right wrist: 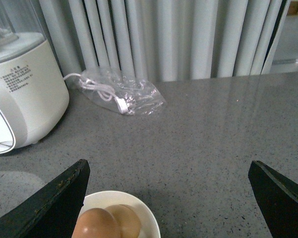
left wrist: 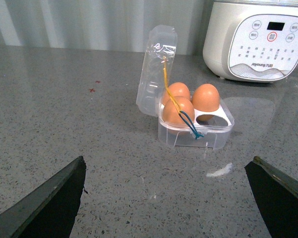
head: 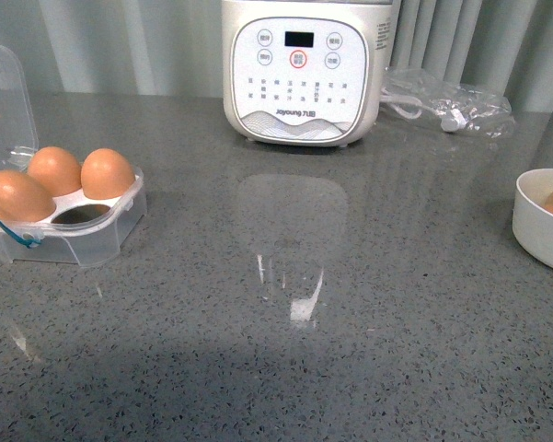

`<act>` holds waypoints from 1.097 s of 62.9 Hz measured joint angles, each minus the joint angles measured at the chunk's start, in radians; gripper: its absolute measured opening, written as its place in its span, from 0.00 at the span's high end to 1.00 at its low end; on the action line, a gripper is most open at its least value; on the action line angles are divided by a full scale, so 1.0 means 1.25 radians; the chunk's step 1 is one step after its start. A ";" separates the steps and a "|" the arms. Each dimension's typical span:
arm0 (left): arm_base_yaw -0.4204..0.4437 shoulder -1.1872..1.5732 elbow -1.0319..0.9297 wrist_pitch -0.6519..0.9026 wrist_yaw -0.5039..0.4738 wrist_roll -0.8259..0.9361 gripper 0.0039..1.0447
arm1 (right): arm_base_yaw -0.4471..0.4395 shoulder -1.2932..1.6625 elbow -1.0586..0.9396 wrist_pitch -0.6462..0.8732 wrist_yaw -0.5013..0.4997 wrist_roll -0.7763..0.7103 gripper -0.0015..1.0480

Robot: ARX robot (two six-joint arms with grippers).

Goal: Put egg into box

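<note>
Bearing "Joyoung", the cooker (head: pixel 302 69) stands beyond the box (head: pixel 85 241); left gripper (left wrist: pixel 168 162) and right gripper (right wrist: pixel 168 163) gape empty

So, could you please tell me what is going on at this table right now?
Neither arm is holding anything. The clear egg case sits open at the robot's left, with three brown eggs in it and one empty cell. The right arm's fingers are open by the white bowl, which holds two more eggs. The left arm's fingers are open too, facing the case. The fourth egg is not yet in.
</note>
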 joint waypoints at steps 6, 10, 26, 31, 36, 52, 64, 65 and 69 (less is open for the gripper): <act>0.000 0.000 0.000 0.000 0.000 0.000 0.06 | 0.011 0.048 0.055 -0.053 -0.002 0.003 0.07; 0.000 0.000 0.000 0.000 0.000 0.000 0.06 | 0.020 0.074 0.090 -0.094 -0.005 0.001 0.07; 0.000 0.000 0.000 0.000 0.000 0.000 0.06 | 0.053 0.152 0.147 -0.182 -0.021 -0.045 0.07; 0.000 0.000 0.000 0.000 0.000 0.000 0.06 | 0.064 0.172 0.150 -0.201 -0.027 -0.063 0.07; 0.000 0.000 0.000 0.000 0.000 0.000 0.06 | 0.073 0.182 0.150 -0.211 -0.040 -0.073 0.07; 0.000 0.000 0.000 0.000 0.000 0.000 0.06 | 0.081 0.189 0.145 -0.229 -0.063 -0.092 0.07; 0.000 0.000 0.000 0.000 0.000 0.000 0.06 | 0.081 0.196 0.131 -0.246 -0.076 -0.107 0.07; 0.000 0.000 0.000 0.000 0.000 0.000 0.06 | 0.081 0.197 0.130 -0.248 -0.077 -0.108 0.07; 0.000 0.000 0.000 0.000 0.000 0.000 0.06 | 0.081 0.200 0.126 -0.251 -0.082 -0.111 0.07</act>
